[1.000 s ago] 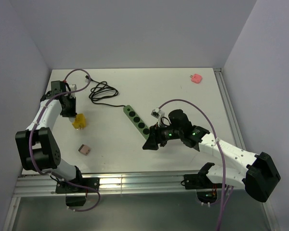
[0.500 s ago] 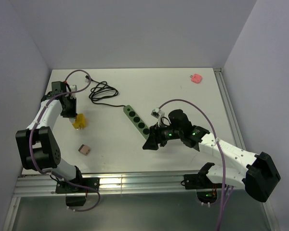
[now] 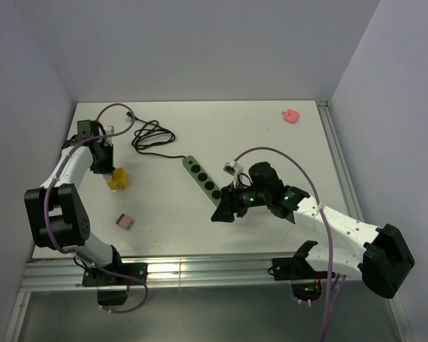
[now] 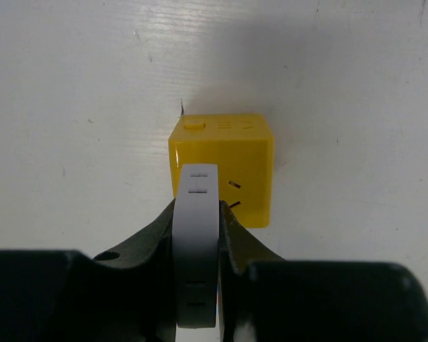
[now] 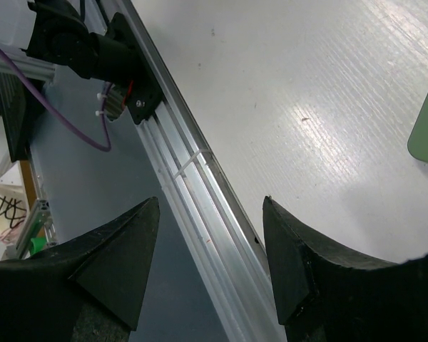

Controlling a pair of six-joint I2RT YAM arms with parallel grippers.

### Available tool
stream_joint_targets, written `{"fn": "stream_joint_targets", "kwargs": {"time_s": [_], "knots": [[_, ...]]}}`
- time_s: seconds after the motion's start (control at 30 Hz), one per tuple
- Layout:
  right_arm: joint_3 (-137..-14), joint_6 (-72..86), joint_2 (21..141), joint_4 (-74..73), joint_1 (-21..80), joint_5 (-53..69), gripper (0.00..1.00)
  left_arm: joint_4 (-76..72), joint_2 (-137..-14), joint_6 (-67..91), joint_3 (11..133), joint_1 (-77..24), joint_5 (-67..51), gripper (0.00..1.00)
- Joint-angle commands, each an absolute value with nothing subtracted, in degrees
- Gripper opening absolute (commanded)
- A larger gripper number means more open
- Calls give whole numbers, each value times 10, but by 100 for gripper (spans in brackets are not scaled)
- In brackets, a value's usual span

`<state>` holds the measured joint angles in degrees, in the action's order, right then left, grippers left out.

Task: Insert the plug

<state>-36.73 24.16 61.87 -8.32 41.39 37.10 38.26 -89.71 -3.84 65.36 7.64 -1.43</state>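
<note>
Yellow socket cube (image 4: 221, 167) sits on the worktop (image 3: 271, 142). We see the left end effector (image 4: 197, 221) pinching a white plug (image 4: 197, 249) just beside it. Right end effector (image 5: 210, 201) spread.

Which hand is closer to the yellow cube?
Left. The left hand, clamping a grey plug, is at the yellow cube; the right hand is far off, beside the green power strip.

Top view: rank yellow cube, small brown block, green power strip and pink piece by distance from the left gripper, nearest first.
From the left gripper, shut on a grey-white piece:
1. yellow cube, right at the gripper's tips.
2. small brown block, toward the table's near edge.
3. green power strip, mid-table, off to the right.
4. pink piece, far right corner.
</note>
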Motion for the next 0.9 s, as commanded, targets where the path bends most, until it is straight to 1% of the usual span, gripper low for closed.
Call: {"fn": "stream_joint_targets", "kwargs": {"time_s": [0.0, 0.3, 0.57, 0.87], "knots": [[-382, 231, 623, -77, 417, 373, 67, 387, -923, -37, 671, 74, -11, 0], [-382, 232, 628, -77, 417, 374, 67, 411, -955, -40, 692, 41, -3, 0], [-384, 233, 633, -76, 417, 378, 67, 434, -976, -35, 700, 6, 68, 0], [-384, 232, 632, -81, 417, 380, 67, 432, -1010, -33, 695, 6, 36, 0]]}}
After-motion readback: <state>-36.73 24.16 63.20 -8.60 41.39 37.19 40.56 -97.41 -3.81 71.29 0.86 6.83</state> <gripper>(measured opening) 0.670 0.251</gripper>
